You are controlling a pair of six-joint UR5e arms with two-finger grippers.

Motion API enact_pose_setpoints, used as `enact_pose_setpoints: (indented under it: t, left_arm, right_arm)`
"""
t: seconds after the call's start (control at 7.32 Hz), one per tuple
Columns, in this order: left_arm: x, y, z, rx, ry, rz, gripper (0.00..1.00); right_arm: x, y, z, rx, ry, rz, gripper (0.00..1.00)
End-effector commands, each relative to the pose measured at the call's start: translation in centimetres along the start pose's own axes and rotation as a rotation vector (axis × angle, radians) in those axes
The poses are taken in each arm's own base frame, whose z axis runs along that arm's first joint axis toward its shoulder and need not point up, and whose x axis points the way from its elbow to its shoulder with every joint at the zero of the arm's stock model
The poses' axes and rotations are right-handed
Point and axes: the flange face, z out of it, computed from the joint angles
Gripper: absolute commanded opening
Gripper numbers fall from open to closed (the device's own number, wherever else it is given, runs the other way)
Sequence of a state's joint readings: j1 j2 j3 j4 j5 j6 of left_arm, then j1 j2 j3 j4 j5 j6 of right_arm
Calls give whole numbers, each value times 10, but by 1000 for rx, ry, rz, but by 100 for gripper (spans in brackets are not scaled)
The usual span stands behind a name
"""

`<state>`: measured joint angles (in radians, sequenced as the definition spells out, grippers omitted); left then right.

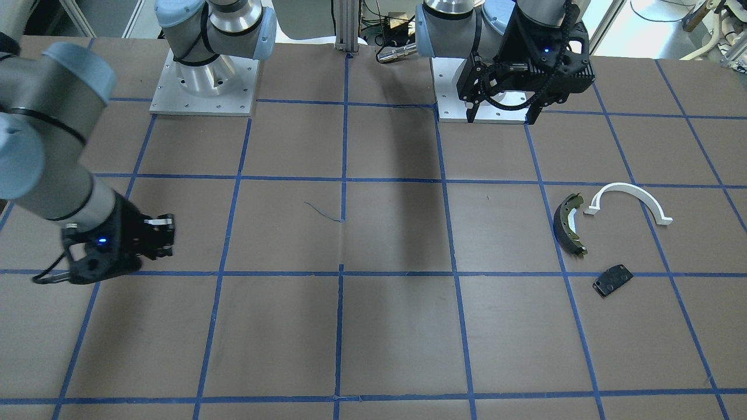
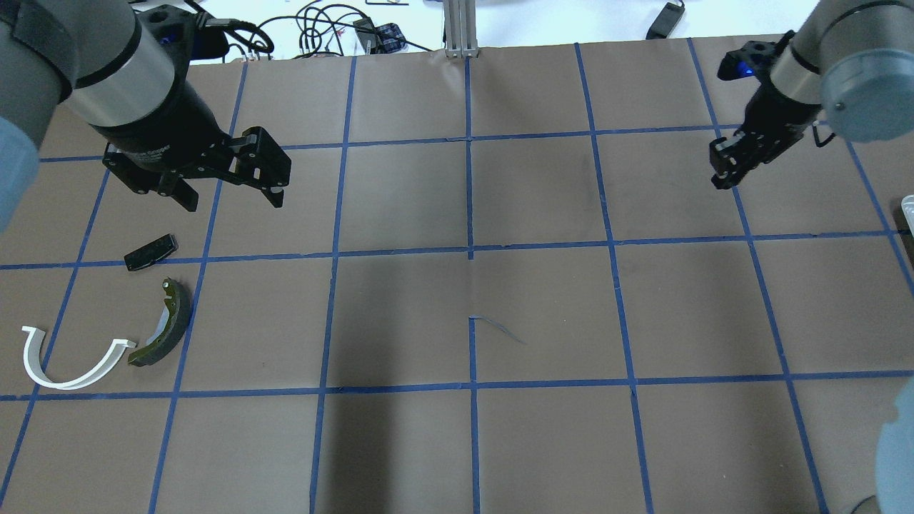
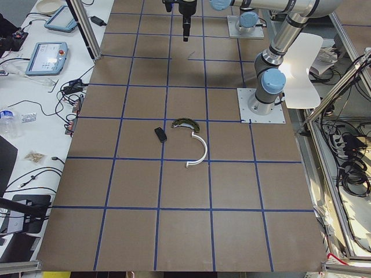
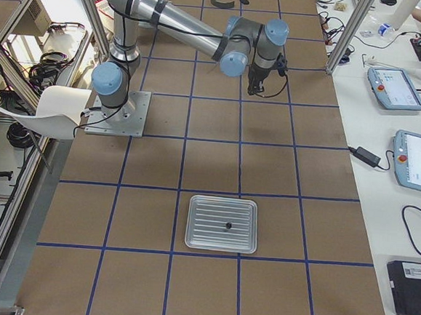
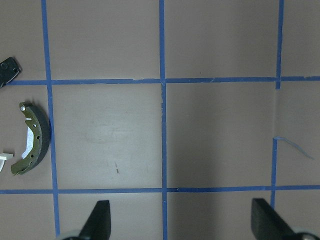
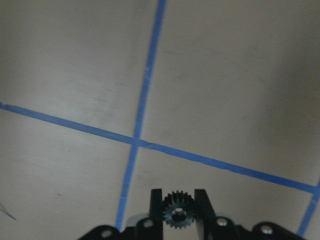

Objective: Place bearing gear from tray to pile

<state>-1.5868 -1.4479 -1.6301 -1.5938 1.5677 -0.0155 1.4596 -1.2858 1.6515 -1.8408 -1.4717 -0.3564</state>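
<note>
My right gripper (image 6: 176, 212) is shut on a small black toothed bearing gear (image 6: 176, 209) and holds it above the brown table; the gripper also shows in the overhead view (image 2: 721, 175) at the right. The pile lies at the table's left: an olive-edged brake shoe (image 2: 164, 332), a white half-ring arc (image 2: 68, 368) and a small black plate (image 2: 150, 252). My left gripper (image 2: 232, 193) is open and empty, hanging just beyond the pile. The metal tray (image 4: 221, 224) lies far from both grippers, with one small dark part (image 4: 228, 225) on it.
Blue tape lines (image 2: 469, 250) grid the brown table. Both arm bases (image 1: 204, 81) stand at the robot's edge of the table. Tablets (image 4: 418, 159) and cables lie on the white side bench.
</note>
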Motion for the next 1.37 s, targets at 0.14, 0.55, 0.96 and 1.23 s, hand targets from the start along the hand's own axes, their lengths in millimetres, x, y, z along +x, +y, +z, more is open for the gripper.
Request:
enact_pose_setpoints:
  t: [0.14, 0.55, 0.96, 1.23]
  left_arm:
    - [0, 0, 0, -1, -2, 3, 100]
    - [0, 0, 0, 1, -2, 1, 100]
    - [0, 0, 0, -1, -2, 1, 100]
    - [-1, 0, 0, 1, -3, 3, 100]
  right_arm:
    - [-171, -8, 40, -11, -12, 7, 0]
    - [-266, -8, 95, -1, -24, 22, 0]
    - [-327, 21, 146, 1, -21, 43, 0]
    - [-319, 46, 181, 42, -29, 42, 0]
